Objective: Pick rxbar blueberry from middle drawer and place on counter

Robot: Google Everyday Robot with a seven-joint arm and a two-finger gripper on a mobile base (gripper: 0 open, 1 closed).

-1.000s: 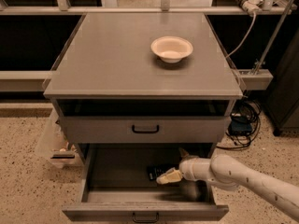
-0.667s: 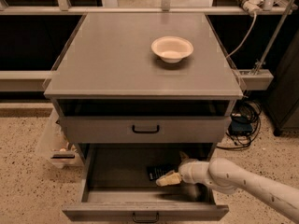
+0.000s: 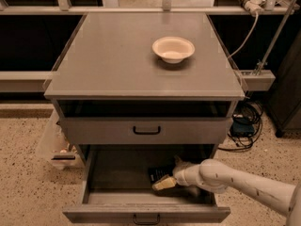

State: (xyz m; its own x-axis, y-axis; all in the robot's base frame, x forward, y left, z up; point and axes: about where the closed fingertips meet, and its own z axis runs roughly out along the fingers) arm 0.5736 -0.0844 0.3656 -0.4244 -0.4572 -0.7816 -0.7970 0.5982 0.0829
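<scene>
Toward the right side of the open middle drawer point(image 3: 113, 175) lies the rxbar blueberry point(image 3: 158, 172), dark and flat on the grey floor. Right at its near edge sits the gripper point(image 3: 165, 181), reaching in from the right (whether it grasps the packet, I cannot tell). Above is a shut grey drawer front point(image 3: 188, 131). On the counter point(image 3: 113, 55) a cream bowl point(image 3: 173, 48) stands right of centre.

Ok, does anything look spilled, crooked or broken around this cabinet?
Nothing stands out. The bowl sits upright on the counter, the open drawer looks straight, and the gripper is inside it at the dark snack bar.
</scene>
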